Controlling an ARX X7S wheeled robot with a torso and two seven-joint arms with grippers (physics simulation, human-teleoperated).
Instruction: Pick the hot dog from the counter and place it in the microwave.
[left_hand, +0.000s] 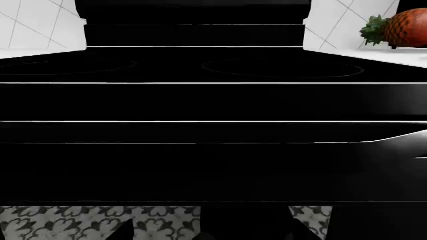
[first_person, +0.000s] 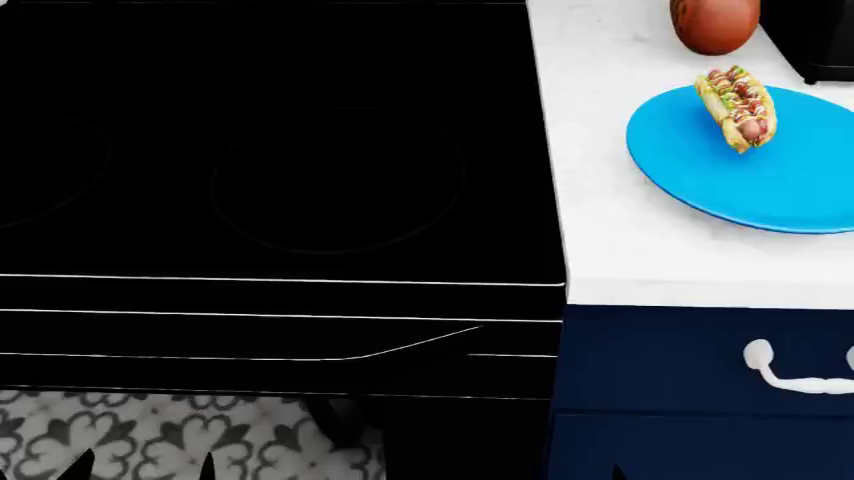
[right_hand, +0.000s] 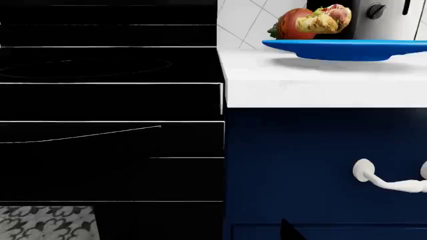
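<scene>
1. While the hot dog (first_person: 737, 108) lies untouched on the blue plate (first_person: 747, 180), nothing of the task looks done: the pick, the carry and the placing are all left.
2. That plate rests on the white marbled surface (first_person: 601, 230) to the right of the black stovetop (first_person: 267, 150). The hot dog sits toward the plate's far edge, just in front of the pineapple (first_person: 714, 25).
3. At the head view's upper right corner only a dark corner of a toaster-like appliance shows, standing behind the plate. Whether the microwave's door is open I cannot tell.
4. Neither gripper is clearly in view. Only dark tips poke in at the lower edges of the pictures, so I cannot tell whether the jaws of the left or the right stand apart or together. Both arms seem low, in front of the stove and cabinet, well apart from the hot dog.
5. Counted: one hot dog, one blue plate, one pineapple and one toaster-like appliance, partly in view. The stovetop shows two burner rings in the head view, one of them cut by the picture's edge. The navy cabinet (first_person: 667, 370) below the surface carries one white handle (first_person: 787, 375).
6. My judgement is that the right arm is the nearer one and must first rise above the surface before any reach.
</scene>
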